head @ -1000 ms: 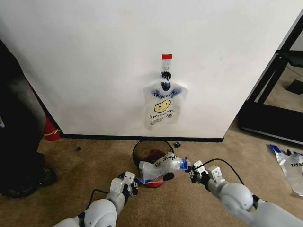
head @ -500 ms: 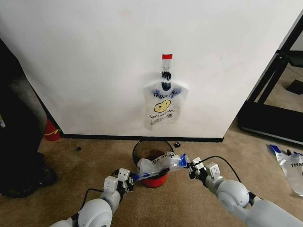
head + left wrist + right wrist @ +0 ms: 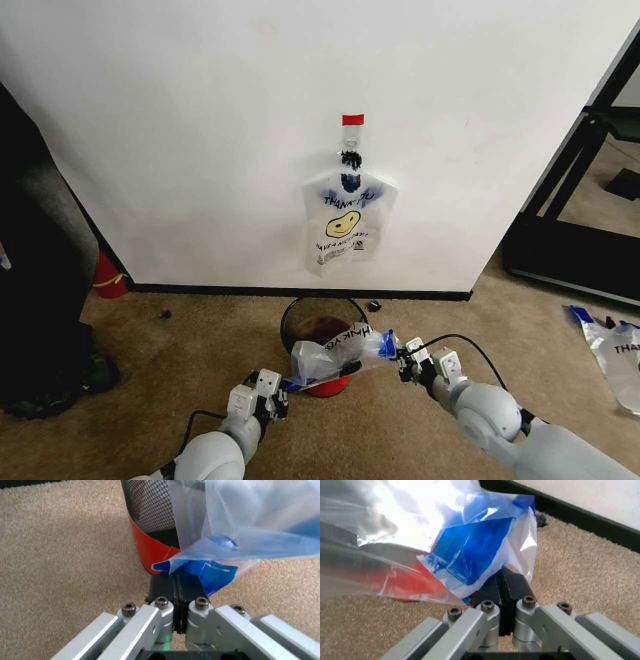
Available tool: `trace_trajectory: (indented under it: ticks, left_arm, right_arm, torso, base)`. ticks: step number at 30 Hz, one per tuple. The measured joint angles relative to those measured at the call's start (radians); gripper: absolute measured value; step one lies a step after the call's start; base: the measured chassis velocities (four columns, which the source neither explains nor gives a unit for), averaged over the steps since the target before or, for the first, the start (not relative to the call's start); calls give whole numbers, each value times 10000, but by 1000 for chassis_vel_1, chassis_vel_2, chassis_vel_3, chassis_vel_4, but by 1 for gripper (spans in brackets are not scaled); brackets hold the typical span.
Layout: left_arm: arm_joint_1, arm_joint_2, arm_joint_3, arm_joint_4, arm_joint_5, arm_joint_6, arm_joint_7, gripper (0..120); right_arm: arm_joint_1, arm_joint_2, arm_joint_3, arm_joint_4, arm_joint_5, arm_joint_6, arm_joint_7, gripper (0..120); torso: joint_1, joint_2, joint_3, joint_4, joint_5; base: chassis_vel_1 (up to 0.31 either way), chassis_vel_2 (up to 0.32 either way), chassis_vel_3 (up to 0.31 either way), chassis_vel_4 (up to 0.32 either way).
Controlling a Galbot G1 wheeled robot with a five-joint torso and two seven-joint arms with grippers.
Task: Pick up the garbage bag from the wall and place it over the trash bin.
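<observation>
Left gripper, head view: the left gripper sits low over the carpet, just left of the trash bin, pinching the blue-edged left end of the garbage bag.
Right gripper, head view: the right gripper sits just right of the bin, clamped on the bag's other blue end.
Bag, head view: it is stretched between the two grippers across the near rim of the bin.
Bin, head view: it stands on the carpet close to the wall, under another bag hanging there.
Left wrist view: the fingers are pressed together on a blue fold of the bag, beside the bin's mesh wall and red base.
Right wrist view: the fingers are pinched together on the blue handle of the bag.
</observation>
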Motion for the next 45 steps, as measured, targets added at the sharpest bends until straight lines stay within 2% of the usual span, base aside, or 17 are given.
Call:
trace_trajectory:
  ticks: [10, 19, 21, 23, 26, 28, 32, 34, 41, 42, 45]
  left_arm:
    - [-117, -179, 9, 352, 200, -160, -39, 0]
    - [14, -200, -119, 262, 198, -238, -37, 0]
    - [94, -152, -131, 107, 195, -237, -16, 4]
    - [186, -91, -138, -65, 196, -212, 9, 15]
    - [394, 31, -167, -353, 240, -111, 36, 26]
    - [461, 64, -194, -430, 268, -84, 47, 30]
    - [893, 354, -401, -896, 770, -36, 189, 48]
    - [975, 412, -456, -988, 863, -37, 209, 51]
    - [1732, 855, -1034, -1869, 1233, -39, 298, 79]
    - [1732, 855, -1034, -1869, 1233, -39, 298, 79]
    - [2382, 1144, -1410, -2445, 1565, -75, 405, 94]
  right_arm:
    - [415, 667, -353, -594, -209, 130, 272, 0]
    - [450, 853, -418, -684, -261, 197, 326, 0]
    - [412, 834, -383, -664, -260, 213, 339, 0]
    - [354, 778, -304, -600, -259, 261, 347, 0]
    - [152, 653, -107, -441, -275, 337, 361, 11]
    - [83, 608, -48, -390, -298, 357, 360, 15]
    - [-425, 255, 270, -27, -540, 553, 294, 33]
    - [-508, 201, 326, 73, -569, 580, 285, 36]
    - [-1072, -219, 700, 874, -837, 767, 155, 65]
    - [-1072, -219, 700, 874, -837, 767, 155, 65]
    - [-1408, -443, 912, 1176, -1018, 965, 62, 80]
  torso:
    - [0, 0, 0, 1, 0]
    - [0, 0, 0, 1, -2]
    - [0, 0, 0, 1, 0]
    - [0, 0, 0, 0, -2]
    - [0, 0, 0, 1, 0]
    - [0, 0, 0, 1, -1]
    - [0, 0, -1, 0, -1]
    - [0, 0, 0, -1, -1]
    - [0, 0, -1, 0, -1]
    - [0, 0, -1, 0, -1]
    - [0, 0, -1, 0, -1]
  base:
    - [0, 0, 0, 0]
    - [0, 0, 0, 0]
    - [0, 0, 0, 0]
    - [0, 0, 0, 0]
    - [0, 0, 0, 0]
    - [0, 0, 0, 0]
    - [0, 0, 0, 0]
    - [0, 0, 0, 0]
    - [0, 0, 0, 0]
    - [0, 0, 0, 0]
    - [0, 0, 0, 0]
